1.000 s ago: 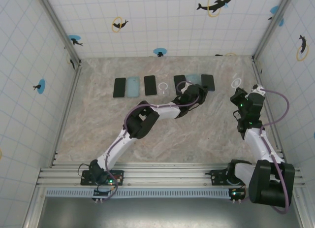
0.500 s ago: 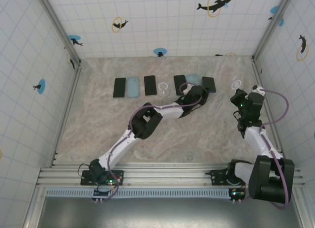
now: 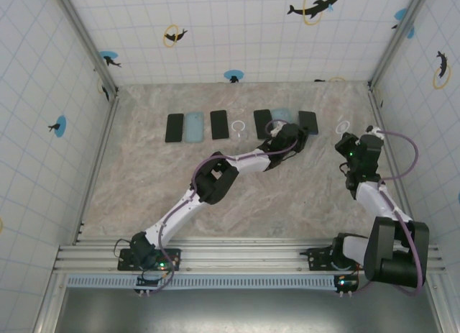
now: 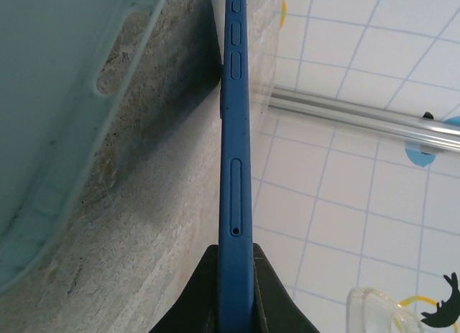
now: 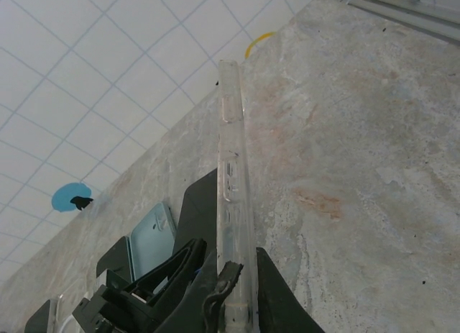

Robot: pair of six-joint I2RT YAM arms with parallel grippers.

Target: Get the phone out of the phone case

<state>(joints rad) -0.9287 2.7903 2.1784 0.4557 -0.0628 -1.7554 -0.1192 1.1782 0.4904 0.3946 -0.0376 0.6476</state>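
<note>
Tabletop (image 3: 215,203) lies bare from the near rail up to a far row of four phones, two blue cases and two clear cases. The left gripper (image 4: 236,293) clamps the rightmost phone (image 4: 236,131) by its front and back faces, just right of a blue case (image 4: 65,131). The right gripper (image 5: 231,293) pinches a clear case (image 5: 230,153) near the right wall (image 3: 424,96), apart from that phone.

We find the top view bright and evenly lit, with only faint shadows on the table (image 3: 144,182). At the left wrist the phone (image 4: 236,167) throws a dark shadow onto the table — the teal case (image 4: 57,131) beside it looks soft, out of focus.
</note>
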